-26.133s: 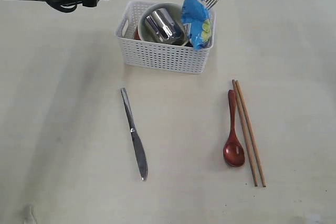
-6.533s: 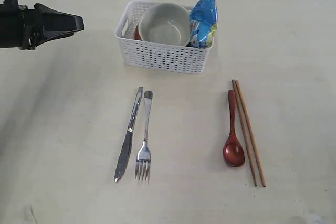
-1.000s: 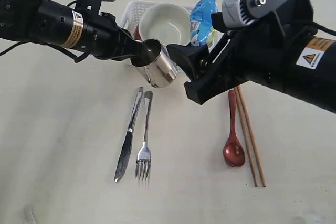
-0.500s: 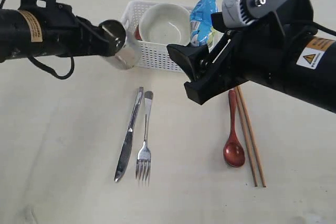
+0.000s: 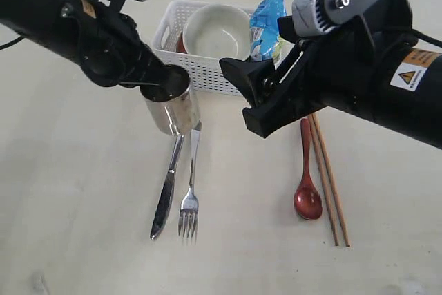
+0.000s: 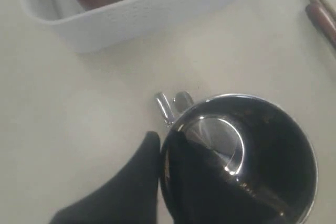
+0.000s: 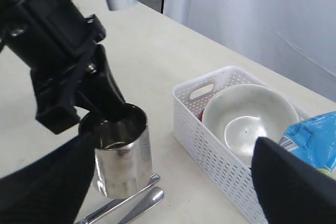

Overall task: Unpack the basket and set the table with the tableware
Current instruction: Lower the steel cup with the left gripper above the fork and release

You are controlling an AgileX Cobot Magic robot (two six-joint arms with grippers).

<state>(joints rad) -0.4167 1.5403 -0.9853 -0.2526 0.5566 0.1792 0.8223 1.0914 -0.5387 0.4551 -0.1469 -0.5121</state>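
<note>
Left gripper [image 5: 161, 82] is clamped on the steel mug [image 5: 173, 107] — one finger [image 6: 128, 195] sits outside the wall and the other goes down inside, pinching the rim on its far-left side. The mug is upright, mouth up, just near of the basket [image 5: 207, 72]. It hangs over the far ends of the knife [image 5: 166, 188] and fork [image 5: 188, 191] handles; both handle tips poke out beside it in the left wrist view. Its base is clear of the table [image 5: 69, 205] and the handles.

Right gripper [image 5: 243, 98] has its fingers spread wide, holding nothing and touching nothing. It hangs above the table just right of the mug, between the mug and the spoon [image 5: 307, 188].

Other items:
- The bowl [image 5: 216, 31] is in the basket, mouth up.
- A red-brown plate [image 5: 181, 45] edge shows between the bowl and the basket's left wall.
- A blue snack bag [image 5: 266, 22] stands at the basket's right end.
- Knife and fork lie side by side on the table, knife on the left, blade tip and tines at the near end.
- The spoon lies well right of them, scoop end near, with the chopsticks [image 5: 329, 184] just beside it on the right.
</note>
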